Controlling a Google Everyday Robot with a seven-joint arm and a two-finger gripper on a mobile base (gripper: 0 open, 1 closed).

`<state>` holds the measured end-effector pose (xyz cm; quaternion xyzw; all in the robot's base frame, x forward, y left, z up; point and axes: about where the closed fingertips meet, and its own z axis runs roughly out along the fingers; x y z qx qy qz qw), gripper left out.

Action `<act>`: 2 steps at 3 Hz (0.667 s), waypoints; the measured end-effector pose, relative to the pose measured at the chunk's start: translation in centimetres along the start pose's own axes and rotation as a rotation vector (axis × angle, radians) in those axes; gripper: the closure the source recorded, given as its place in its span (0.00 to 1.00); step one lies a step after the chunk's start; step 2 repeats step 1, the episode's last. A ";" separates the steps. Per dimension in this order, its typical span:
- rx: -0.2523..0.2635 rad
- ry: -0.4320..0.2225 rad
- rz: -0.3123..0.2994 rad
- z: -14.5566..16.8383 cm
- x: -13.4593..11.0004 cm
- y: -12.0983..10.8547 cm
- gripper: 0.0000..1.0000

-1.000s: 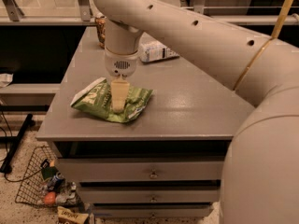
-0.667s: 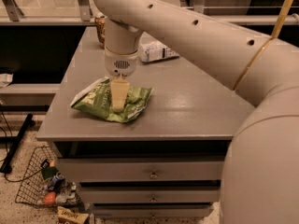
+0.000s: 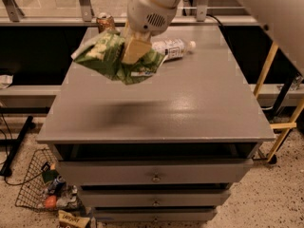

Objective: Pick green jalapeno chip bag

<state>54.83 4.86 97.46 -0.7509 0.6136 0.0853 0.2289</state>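
The green jalapeno chip bag (image 3: 107, 56) is a crinkly light-green foil bag with white lettering. It hangs in the air above the grey cabinet top (image 3: 190, 103), casting a shadow below it. My gripper (image 3: 133, 49) comes down from the white arm at the top and is shut on the bag's middle, its tan fingers (image 3: 135, 47) pressed into the foil.
A clear plastic bottle with a white label (image 3: 172, 48) lies at the back of the top. A small brown can (image 3: 105, 21) stands at the back left. The cabinet has drawers below. A wire basket (image 3: 40, 189) with litter sits on the floor at left.
The bag lay flat on the cabinet top under my gripper; now it is lifted clear of the surface in my grip. The view has not shifted.
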 end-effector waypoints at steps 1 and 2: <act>0.039 -0.085 -0.049 -4.2 -1.3 -0.3 1.00; 0.039 -0.085 -0.049 -4.2 -1.3 -0.3 1.00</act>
